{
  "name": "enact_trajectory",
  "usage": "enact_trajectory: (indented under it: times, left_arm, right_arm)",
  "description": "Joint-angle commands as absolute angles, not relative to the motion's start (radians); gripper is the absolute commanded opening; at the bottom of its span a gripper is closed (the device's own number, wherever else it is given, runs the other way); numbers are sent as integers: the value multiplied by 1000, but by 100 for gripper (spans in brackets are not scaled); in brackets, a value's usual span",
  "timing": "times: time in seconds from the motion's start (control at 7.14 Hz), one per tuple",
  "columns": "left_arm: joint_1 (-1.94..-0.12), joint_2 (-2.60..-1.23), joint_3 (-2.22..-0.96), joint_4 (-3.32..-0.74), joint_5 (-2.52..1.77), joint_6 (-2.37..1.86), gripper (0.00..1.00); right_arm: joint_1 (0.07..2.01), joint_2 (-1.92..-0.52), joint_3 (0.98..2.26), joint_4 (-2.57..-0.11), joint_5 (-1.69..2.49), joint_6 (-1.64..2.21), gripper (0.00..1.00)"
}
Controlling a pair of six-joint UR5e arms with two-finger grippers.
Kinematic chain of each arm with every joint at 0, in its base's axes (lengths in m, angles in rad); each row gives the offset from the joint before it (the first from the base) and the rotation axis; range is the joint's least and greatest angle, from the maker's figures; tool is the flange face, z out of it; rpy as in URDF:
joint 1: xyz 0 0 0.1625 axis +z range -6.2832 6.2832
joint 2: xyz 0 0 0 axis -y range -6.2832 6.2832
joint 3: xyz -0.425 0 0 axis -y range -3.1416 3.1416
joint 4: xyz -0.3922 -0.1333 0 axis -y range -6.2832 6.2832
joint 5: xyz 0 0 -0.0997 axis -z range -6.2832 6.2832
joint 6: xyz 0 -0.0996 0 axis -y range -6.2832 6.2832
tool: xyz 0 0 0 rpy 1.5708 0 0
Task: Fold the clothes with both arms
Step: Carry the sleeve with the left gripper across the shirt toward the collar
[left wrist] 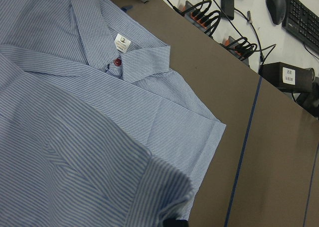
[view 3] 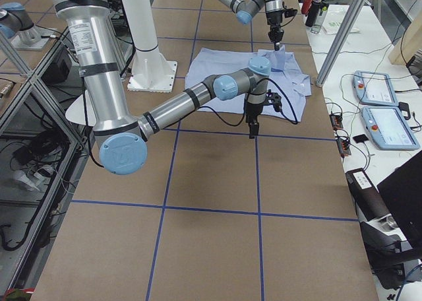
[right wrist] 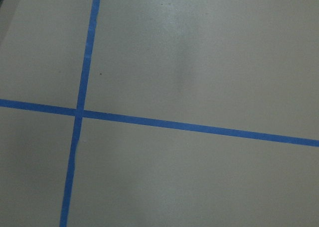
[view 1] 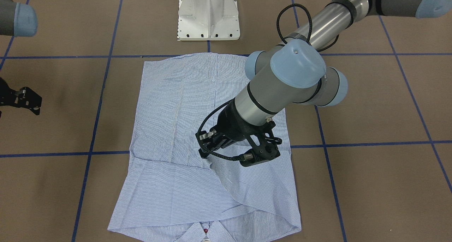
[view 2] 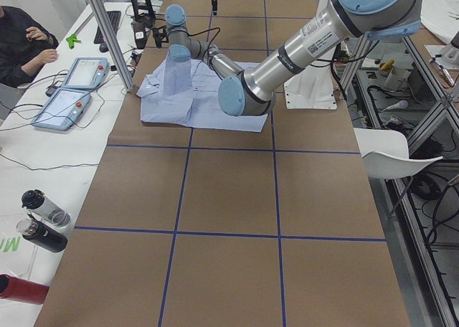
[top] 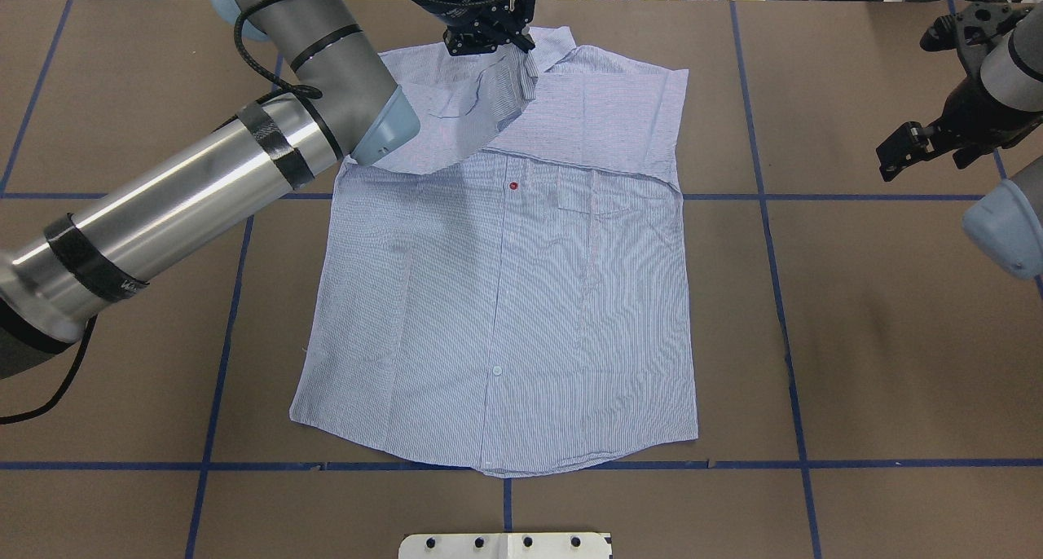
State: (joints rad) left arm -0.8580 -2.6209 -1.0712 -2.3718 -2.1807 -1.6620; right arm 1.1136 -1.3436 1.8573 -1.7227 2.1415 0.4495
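Observation:
The light blue striped shirt (top: 505, 298) lies flat, front up, with its collar (left wrist: 118, 61) at the table's far side. One sleeve is folded across the chest (top: 603, 119). My left arm reaches across the shirt. Its gripper (top: 515, 44) is shut on the other sleeve's fabric and holds it raised above the collar area (view 1: 206, 156); the lifted fold fills the left wrist view's foreground (left wrist: 149, 187). My right gripper (top: 895, 153) hangs off to the side over bare table (view 1: 24, 101), well away from the shirt. Its fingers are open.
The white pedestal base (view 1: 209, 14) stands at the shirt's hem side. Blue tape lines (right wrist: 79, 112) grid the brown table. Beyond the far edge are cables and a keyboard (left wrist: 234, 43), teach pendants (view 2: 72, 97), bottles (view 2: 43, 219) and a seated person (view 2: 21, 44).

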Motion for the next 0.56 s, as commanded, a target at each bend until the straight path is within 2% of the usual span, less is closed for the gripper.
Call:
enact_trajectory:
  times: [0.0, 0.42]
  left_arm:
    - [-833, -2625, -1062, -2399, -2148, -1663, 0]
    - [-813, -2638, -1010, -2500, -2110, -1663, 0]
  right_arm:
    - [1115, -1345, 1853, -1723, 2140, 449, 100]
    - [1114, -1347, 1850, -1723, 2140, 449, 100]
